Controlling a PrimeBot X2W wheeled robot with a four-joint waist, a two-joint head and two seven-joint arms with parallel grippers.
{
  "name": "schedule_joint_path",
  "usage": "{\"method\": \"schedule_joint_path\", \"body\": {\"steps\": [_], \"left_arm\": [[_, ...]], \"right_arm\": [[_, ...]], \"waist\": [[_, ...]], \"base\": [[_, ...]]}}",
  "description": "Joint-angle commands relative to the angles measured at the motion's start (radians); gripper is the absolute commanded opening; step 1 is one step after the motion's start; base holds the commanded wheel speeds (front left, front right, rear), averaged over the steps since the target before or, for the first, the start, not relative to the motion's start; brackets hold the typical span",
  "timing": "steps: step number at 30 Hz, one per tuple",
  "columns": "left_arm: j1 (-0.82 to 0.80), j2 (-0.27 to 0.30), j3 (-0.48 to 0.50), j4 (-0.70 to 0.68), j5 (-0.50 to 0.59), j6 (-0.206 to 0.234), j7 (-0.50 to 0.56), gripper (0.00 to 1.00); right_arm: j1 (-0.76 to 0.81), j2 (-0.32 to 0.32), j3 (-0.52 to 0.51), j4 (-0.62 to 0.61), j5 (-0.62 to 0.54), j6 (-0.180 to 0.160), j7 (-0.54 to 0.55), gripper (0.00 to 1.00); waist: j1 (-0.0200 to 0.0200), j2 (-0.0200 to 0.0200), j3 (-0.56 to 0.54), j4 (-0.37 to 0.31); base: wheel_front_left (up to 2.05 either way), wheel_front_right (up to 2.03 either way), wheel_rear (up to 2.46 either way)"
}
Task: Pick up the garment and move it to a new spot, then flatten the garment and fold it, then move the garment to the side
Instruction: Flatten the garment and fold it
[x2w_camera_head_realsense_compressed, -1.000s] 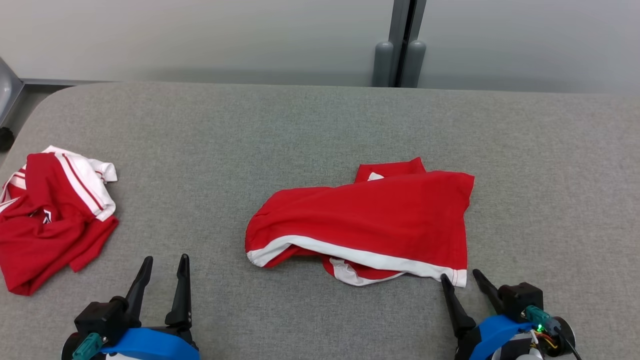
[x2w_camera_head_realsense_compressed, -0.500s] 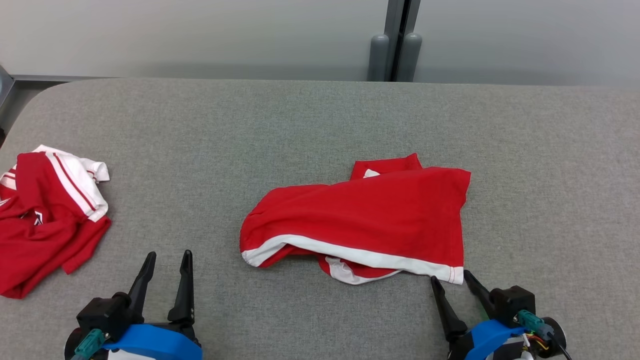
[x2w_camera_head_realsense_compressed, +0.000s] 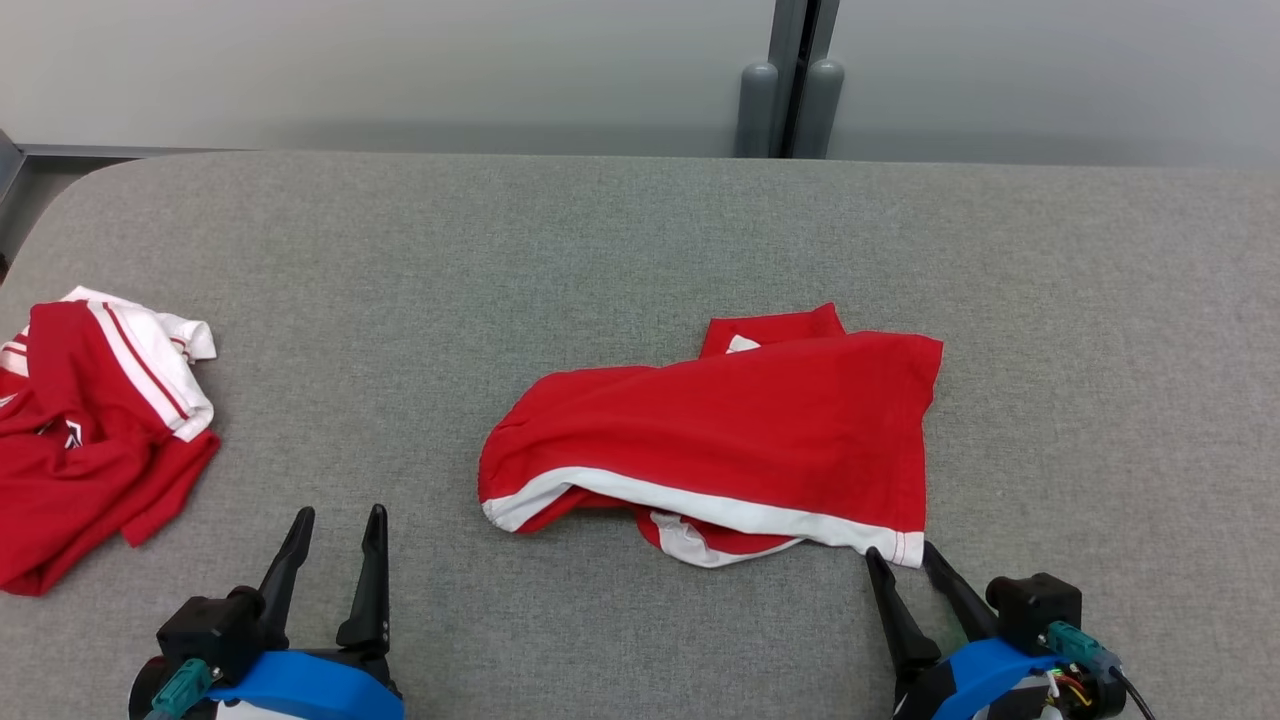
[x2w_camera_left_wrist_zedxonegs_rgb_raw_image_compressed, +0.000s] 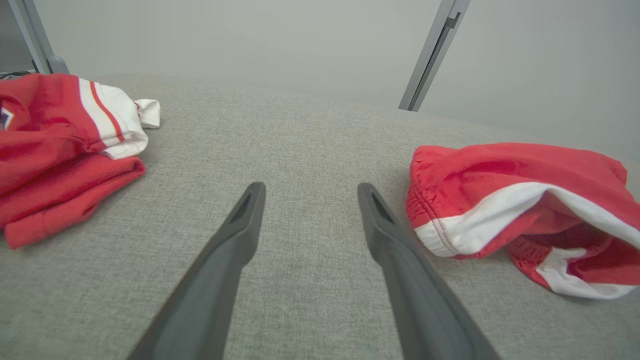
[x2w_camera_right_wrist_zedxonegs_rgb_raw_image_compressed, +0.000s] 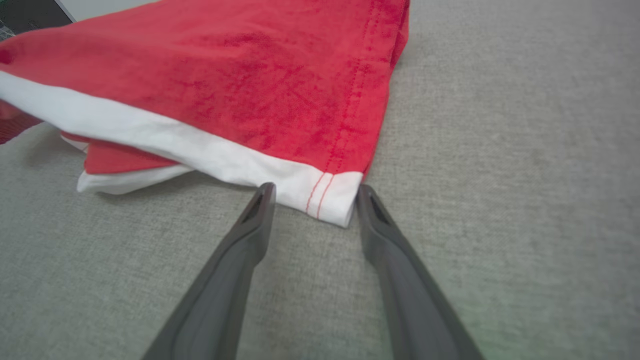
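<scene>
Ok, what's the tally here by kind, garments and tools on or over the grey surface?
Garments: 2, the red garment with a white band mid-surface and the crumpled red-and-white garment at the left.
Tools: 2, the left tool and the right tool.
Total: 4.

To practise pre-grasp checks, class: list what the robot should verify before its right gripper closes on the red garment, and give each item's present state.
1. Right gripper straddles a hemmed corner of the garment: ok.
2. Its jaws stand apart: ok.
3. Corner deep enough between them for a firm hold: cannot tell.
4. Left gripper open, apart from the cloth: ok.
5. Second garment lies apart: ok.
6. Bare table for a new spot: ok.
</scene>
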Motion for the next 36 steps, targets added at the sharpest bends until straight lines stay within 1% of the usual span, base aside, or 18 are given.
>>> {"method": "schedule_joint_path", "body": {"steps": [1, 2, 3, 4, 5, 6, 7, 9, 10, 11, 16, 19, 21, 24, 27, 31, 36], "left_arm": [[0.001, 0.004, -0.003, -0.001, -0.004, -0.002, -0.003, 1.00], [0.002, 0.005, -0.005, 0.000, -0.005, -0.002, -0.003, 1.00], [0.001, 0.006, -0.006, 0.001, -0.006, -0.002, -0.003, 1.00], [0.001, 0.008, -0.007, 0.002, -0.006, -0.002, -0.003, 1.00], [0.000, 0.009, -0.009, 0.002, -0.005, -0.002, -0.003, 1.00], [-0.001, 0.010, -0.010, 0.002, -0.005, -0.002, -0.003, 1.00], [-0.002, 0.011, -0.011, 0.002, -0.006, -0.002, -0.003, 1.00], [-0.002, 0.014, -0.013, 0.002, -0.005, -0.002, -0.003, 1.00], [-0.002, 0.014, -0.013, 0.002, -0.004, -0.002, -0.003, 1.00], [-0.002, 0.015, -0.014, 0.001, -0.003, -0.002, -0.003, 1.00], [0.002, 0.012, -0.026, -0.011, -0.006, -0.002, -0.003, 1.00], [0.012, 0.010, -0.057, -0.026, -0.028, -0.002, -0.003, 1.00], [0.013, 0.012, -0.100, -0.038, -0.059, -0.002, -0.003, 1.00], [0.017, 0.028, -0.179, -0.056, -0.129, -0.002, -0.003, 1.00], [0.022, 0.045, -0.274, -0.077, -0.229, -0.002, -0.003, 1.00], [0.010, 0.082, -0.379, -0.089, -0.369, -0.002, -0.003, 1.00], [-0.033, 0.131, -0.485, -0.090, -0.494, -0.002, -0.003, 1.00]], "right_arm": [[0.006, -0.003, 0.001, 0.007, 0.012, 0.000, 0.001, 0.80], [0.004, -0.003, 0.004, 0.010, 0.017, 0.000, 0.001, 0.80], [0.003, -0.003, 0.011, 0.012, 0.034, 0.000, 0.001, 0.77], [0.001, -0.003, 0.014, 0.015, 0.036, 0.000, 0.001, 0.69], [-0.001, -0.003, 0.017, 0.018, 0.037, 0.000, 0.001, 0.58], [-0.004, -0.003, 0.018, 0.016, 0.042, 0.000, 0.001, 0.50], [-0.005, -0.003, 0.018, 0.016, 0.043, 0.000, 0.001, 0.48], [-0.006, -0.003, 0.019, 0.014, 0.046, 0.000, 0.001, 0.36], [-0.006, -0.003, 0.018, 0.013, 0.047, 0.000, 0.001, 0.15], [-0.006, -0.003, 0.017, 0.013, 0.047, 0.000, 0.001, 0.00], [-0.004, -0.004, -0.023, 0.003, 0.038, 0.000, 0.001, 0.00], [0.009, -0.004, -0.070, -0.012, 0.024, 0.000, 0.000, 0.00], [0.016, -0.004, -0.096, -0.020, 0.004, 0.000, 0.000, 0.00], [0.021, -0.004, -0.135, -0.025, -0.016, 0.000, 0.000, 0.00], [0.021, -0.004, -0.157, -0.023, -0.026, 0.000, 0.000, 0.00], [0.015, -0.004, -0.172, -0.024, -0.032, 0.000, 0.000, 0.00], [-0.005, -0.004, -0.200, -0.035, -0.047, 0.000, 0.000, 0.00]], "waist": [[0.0000, 0.0000, 0.001, 0.000], [0.0000, 0.0000, 0.003, 0.000], [0.0000, 0.0000, 0.003, 0.000], [0.0000, 0.0000, 0.004, 0.000], [0.0000, 0.0000, 0.005, 0.000], [0.0000, 0.0000, 0.005, 0.000], [0.0000, 0.0000, 0.006, 0.000], [0.0000, 0.0000, 0.004, 0.000], [0.0000, 0.0000, 0.004, 0.000], [0.0000, 0.0000, 0.003, 0.000], [0.0000, 0.0000, -0.010, -0.007], [0.0000, 0.0000, -0.023, -0.015], [0.0000, 0.0000, -0.032, -0.021], [0.0000, 0.0000, -0.041, -0.029], [0.0000, 0.0000, -0.047, -0.034], [0.0000, 0.0000, -0.044, -0.040], [0.0000, 0.0000, -0.022, -0.053]], "base": [[0.00, 0.00, 0.00], [0.00, 0.00, 0.00], [0.00, 0.00, 0.00], [0.00, 0.00, 0.00], [0.00, 0.00, 0.00], [0.00, 0.00, 0.00], [0.00, 0.00, 0.00], [0.00, 0.00, 0.00], [0.00, 0.00, 0.00], [0.00, 0.00, 0.00], [0.00, 0.00, 0.00], [0.00, 0.00, 0.00], [0.00, 0.00, 0.00], [0.00, 0.00, 0.00], [0.00, 0.00, 0.00], [0.00, 0.00, 0.00], [0.00, 0.00, 0.00]]}}
